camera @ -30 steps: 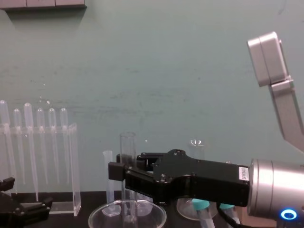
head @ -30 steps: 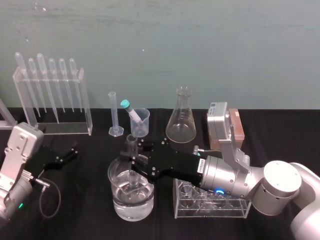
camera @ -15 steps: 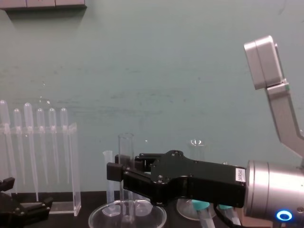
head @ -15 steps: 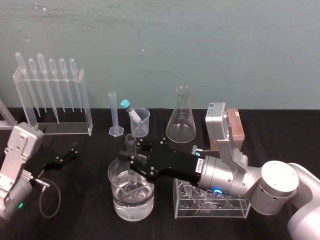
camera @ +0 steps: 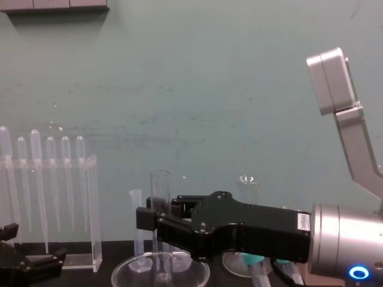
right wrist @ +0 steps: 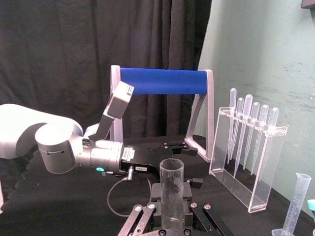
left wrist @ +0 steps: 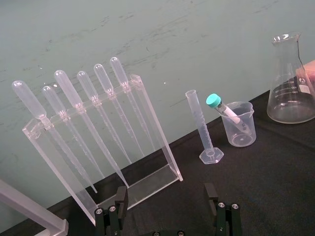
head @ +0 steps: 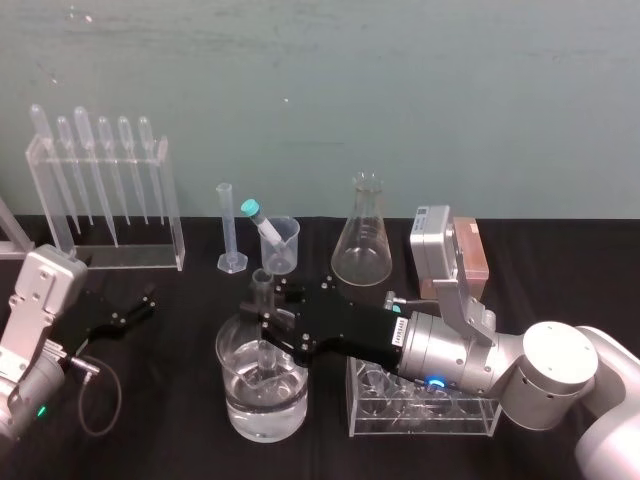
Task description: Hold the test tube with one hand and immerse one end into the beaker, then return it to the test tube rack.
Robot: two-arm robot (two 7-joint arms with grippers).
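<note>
Since the test tube (head: 263, 292) looks slick and brittle (thin glass), hold gently where your right pincer (head: 268, 325) grips, below the rim.

Wall: you face a dull teal wall (head: 420, 90), scuffed, with pale streaks, evenly lit. Bench: your table (head: 150, 420) is matte black. The right wrist view gives you black curtains (right wrist: 64, 54) hanging in folds, and before them a blue padded bar (right wrist: 162, 81) on a pale frame.
</note>
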